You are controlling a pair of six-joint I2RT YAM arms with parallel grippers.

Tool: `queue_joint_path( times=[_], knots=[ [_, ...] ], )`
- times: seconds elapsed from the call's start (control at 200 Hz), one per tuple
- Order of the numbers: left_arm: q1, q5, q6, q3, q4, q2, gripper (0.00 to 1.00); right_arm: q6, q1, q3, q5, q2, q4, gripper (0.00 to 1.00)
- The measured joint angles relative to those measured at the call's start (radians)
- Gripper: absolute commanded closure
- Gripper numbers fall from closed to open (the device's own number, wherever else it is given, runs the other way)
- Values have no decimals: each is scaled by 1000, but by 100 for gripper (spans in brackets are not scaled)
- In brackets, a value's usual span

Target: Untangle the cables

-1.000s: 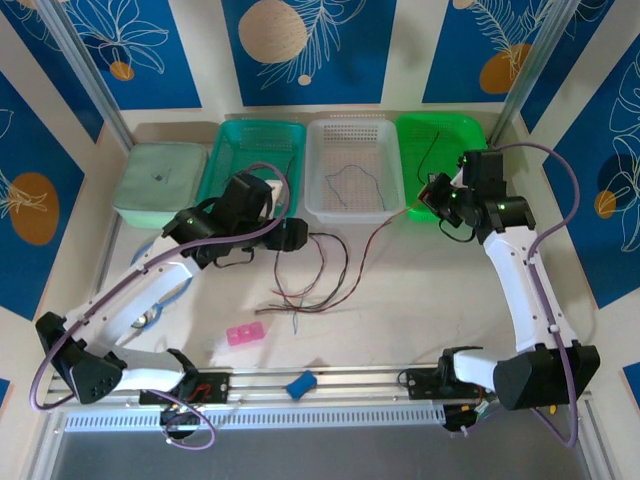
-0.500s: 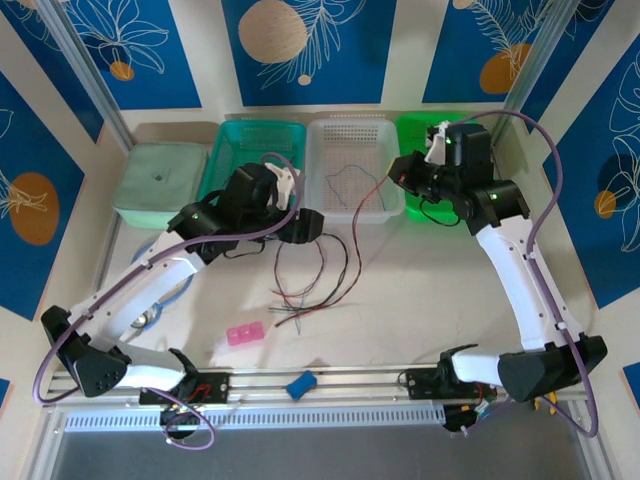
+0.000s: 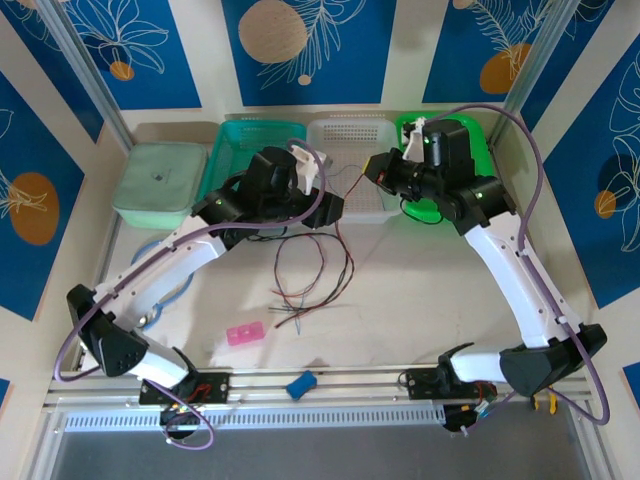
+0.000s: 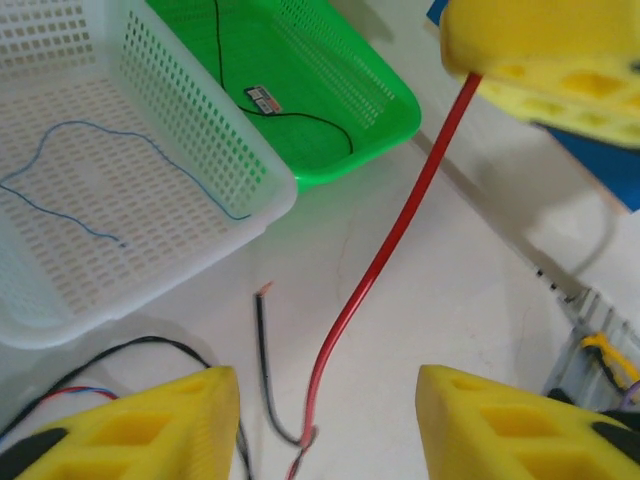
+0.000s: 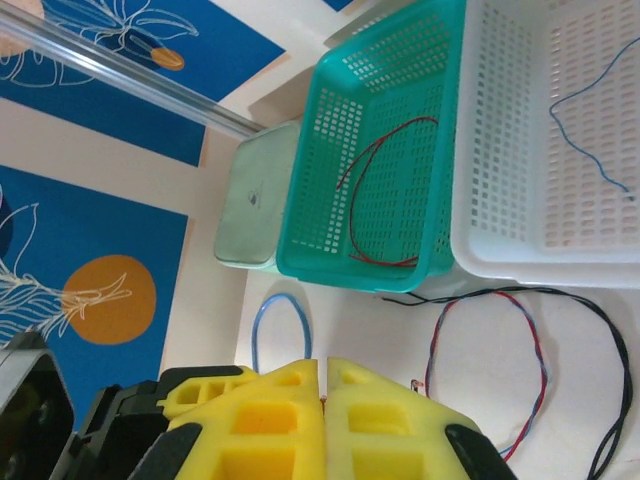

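Left wrist view: left fingers stand apart around nothing; a red cable rises between them to the right fingers' yellow pads.
Table: tangled cables lie in loose loops near the middle.
Right fingers: pressed shut, and the red cable runs up to them, so they seem to pinch its end.
Baskets: white basket holds a blue cable; teal basket a red one; green basket a black one.
Advice: lift the red strand slowly, steadying the loops below.
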Motion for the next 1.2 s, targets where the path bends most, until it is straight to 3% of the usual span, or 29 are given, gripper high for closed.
queue_joint_path(
  times=[0.3,0.375,0.46,0.55,0.64,0.71,0.99,1.201],
  knots=[
    [-12,3,8,8,17,12,62,18,42,19,2,19,3,100],
    [-14,3,8,19,17,21,75,19,50,31,2,28,3,100],
    [-16,3,22,27,16,25,100,19,58,46,2,35,3,100],
    [-16,0,22,34,16,25,100,18,61,58,2,37,2,100],
    [-16,-8,24,35,16,25,100,20,59,64,0,37,-3,67],
    [-16,-13,30,35,7,25,100,17,46,64,-10,35,-3,54],
    [-15,-7,29,67,-52,25,100,9,-138,-77,-96,-125,94,51],
    [-15,4,29,94,-53,24,100,-21,-170,-308,-163,-247,190,53]
  ],
)
